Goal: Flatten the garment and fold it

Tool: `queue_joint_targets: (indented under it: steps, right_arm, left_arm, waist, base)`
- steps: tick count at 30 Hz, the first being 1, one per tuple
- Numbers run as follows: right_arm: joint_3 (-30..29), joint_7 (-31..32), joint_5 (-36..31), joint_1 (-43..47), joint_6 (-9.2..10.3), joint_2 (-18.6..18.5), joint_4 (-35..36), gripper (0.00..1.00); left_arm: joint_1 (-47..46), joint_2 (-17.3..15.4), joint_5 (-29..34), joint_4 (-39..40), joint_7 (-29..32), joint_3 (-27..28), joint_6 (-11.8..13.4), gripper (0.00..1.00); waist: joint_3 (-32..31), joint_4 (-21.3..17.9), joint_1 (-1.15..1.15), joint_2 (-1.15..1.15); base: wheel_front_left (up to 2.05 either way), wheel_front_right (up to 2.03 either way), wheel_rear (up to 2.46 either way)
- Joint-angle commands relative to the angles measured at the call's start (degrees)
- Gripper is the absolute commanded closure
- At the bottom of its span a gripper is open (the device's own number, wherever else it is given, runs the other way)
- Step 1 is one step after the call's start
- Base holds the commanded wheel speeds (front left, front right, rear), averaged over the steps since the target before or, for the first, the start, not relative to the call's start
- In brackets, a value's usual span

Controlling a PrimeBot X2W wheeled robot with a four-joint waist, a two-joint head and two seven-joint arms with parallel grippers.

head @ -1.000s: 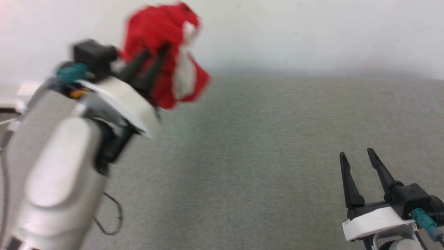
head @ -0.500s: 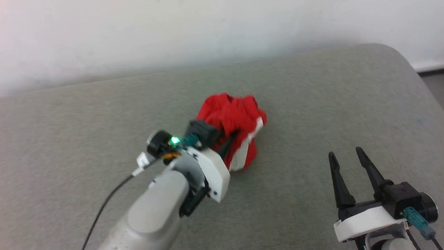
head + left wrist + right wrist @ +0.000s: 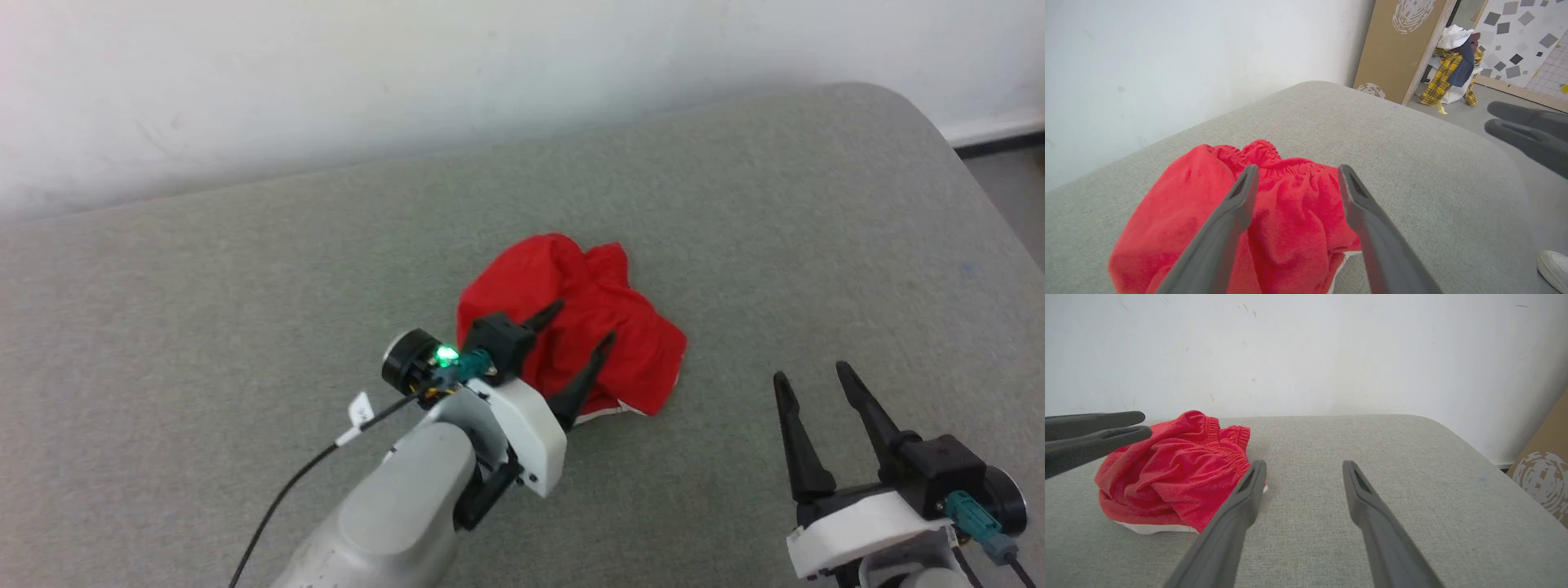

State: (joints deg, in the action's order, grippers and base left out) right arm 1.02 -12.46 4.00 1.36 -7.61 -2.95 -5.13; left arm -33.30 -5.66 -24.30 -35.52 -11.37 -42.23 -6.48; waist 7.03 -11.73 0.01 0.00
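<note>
Here, grey surface (image 3: 204, 269), white wall (image 3: 326, 65), crumpled red garment (image 3: 604, 318), left fingers (image 3: 586, 377) and right fingers (image 3: 798, 445) spread, empty.

Crumpled garment (image 3: 571, 278) at centre; padded surface (image 3: 816, 245) open all round.

The garment (image 3: 633, 347), which was clamped in the left tool (image 3: 584, 320) and swung high before the wall a second ago, has been brought down onto the worktop (image 3: 245, 286) and let go. Half a second ago the fingers were still closed in a tight, bunched lump. Now they are spread wide above it, and the cloth has been left slumped in a lower, broader heap reaching further right. The white bands seen on its side are now mostly hidden, and only a thin white edge (image 3: 608, 411) is left showing at the near side. The head camera has been tilted down since the first picture.
</note>
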Motion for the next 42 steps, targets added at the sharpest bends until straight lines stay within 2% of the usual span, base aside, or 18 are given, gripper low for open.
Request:
queue_joint_targets:
  steps: [1, 8, 13, 15, 18, 21, 25, 31, 42]
  right_arm:
    - [-0.17, 0.17, -0.1, 0.5, 0.12, 0.07, -0.14, 0.0]
    - [-1.68, 1.06, -0.29, 2.72, 0.12, 0.07, -0.18, 0.0]
    - [-2.6, 1.17, 0.15, 4.09, 0.12, 0.07, -0.25, 0.0]
    - [-2.5, 1.19, 0.18, 4.44, 0.12, 0.07, -0.39, 0.0]
    - [-1.79, 1.35, 0.05, 4.82, 0.12, 0.07, -0.63, 0.0]
    - [-1.87, 1.45, 0.03, 5.15, 0.12, 0.07, -0.63, 0.0]
    - [-1.64, 1.85, 0.11, 5.53, 0.12, 0.07, -0.5, 0.0]
    - [-1.14, 2.45, 0.3, 6.12, 0.12, 0.07, -0.88, 0.0]
    - [-1.12, 2.87, 0.77, 6.41, 0.12, 0.07, -1.41, 0.0]
  left_arm:
    - [-0.91, -0.17, -0.28, 0.36, -0.58, 0.45, 0.11, 0.0]
    - [2.66, -5.51, -0.86, 7.02, -3.3, 6.53, 4.55, 0.0]
    - [10.83, -9.72, -1.72, 15.62, -3.59, 13.72, 8.56, 0.0]
    - [14.95, -10.98, -1.13, 19.57, -3.61, 16.41, 9.36, 0.0]
    - [21.3, -11.59, -0.6, 24.58, -3.62, 20.95, 10.69, 0.0]
    - [26.92, -10.75, 0.21, 29.0, -3.62, 25.18, 11.5, 0.0]
    - [33.07, -7.97, 1.49, 32.5, -3.62, 29.41, 11.23, 0.0]
    - [38.84, -4.35, 4.53, 32.4, -3.63, 30.08, 8.45, 0.0]
    - [40.54, -0.14, 10.0, 32.19, -3.63, 31.9, 4.95, 0.0]
  waist:
    - [-3.85, 3.87, -0.01, 0.0]
    - [-8.18, 8.84, -0.01, 0.0]
    - [-9.59, 11.5, -0.01, 0.0]
    - [-9.86, 12.34, -0.01, 0.0]
    - [-10.18, 13.07, -0.01, 0.0]
    - [-10.38, 13.71, -0.01, 0.0]
    - [-10.67, 14.37, -0.01, 0.0]
    - [-11.0, 14.87, -0.01, 0.0]
    - [-9.89, 15.47, -0.01, 0.0]
  base:
    - [0.0, 0.0, 0.0]
    - [0.0, 0.0, 0.0]
    - [0.0, 0.0, 0.0]
    - [0.0, 0.0, 0.0]
    - [0.0, 0.0, 0.0]
    - [0.0, 0.0, 0.0]
    - [0.0, 0.0, 0.0]
    - [0.0, 0.0, 0.0]
    - [0.0, 0.0, 0.0]
